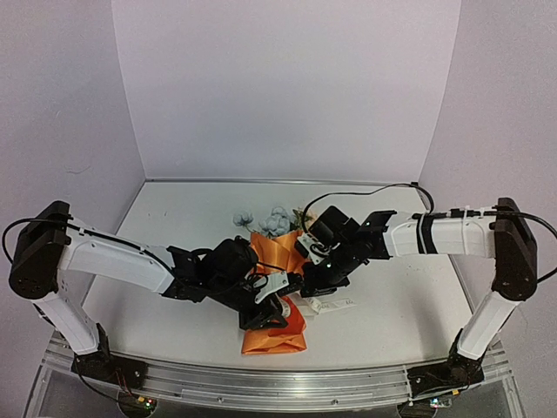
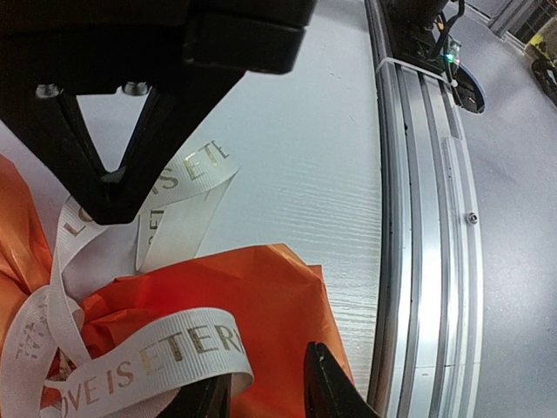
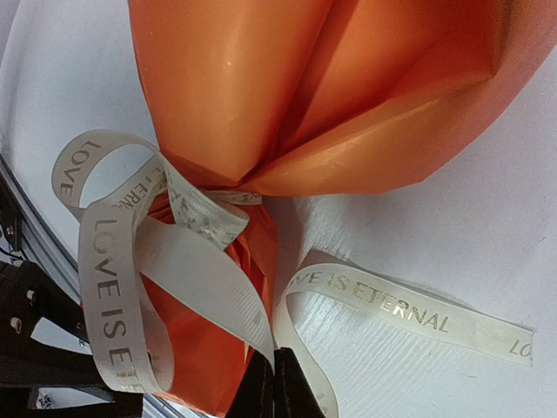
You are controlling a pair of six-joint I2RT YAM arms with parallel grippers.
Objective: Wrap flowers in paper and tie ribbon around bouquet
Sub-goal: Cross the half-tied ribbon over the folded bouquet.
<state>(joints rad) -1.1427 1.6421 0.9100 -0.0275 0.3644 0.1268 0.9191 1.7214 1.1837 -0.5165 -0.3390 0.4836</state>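
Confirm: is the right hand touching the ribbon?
Touching. The right wrist view shows the right hand shut, its fingertips pinching the ribbon, whose band runs straight into them with no gap.

Centre is jammed: the left arm and right arm meet over the bouquet. The left gripper and right gripper sit just beside each other at its cinched middle, no lane between them. Ribbon loops stand up off the knot and one tail lies flat on the table right of the bouquet, so it's cluttered low down. Right jaws are pinched on the ribbon; left jaws are apart, a loop just beside one finger. Free: far strip past the flowers up to the back wall, plus both far corners. Near edge is bounded by the rail.
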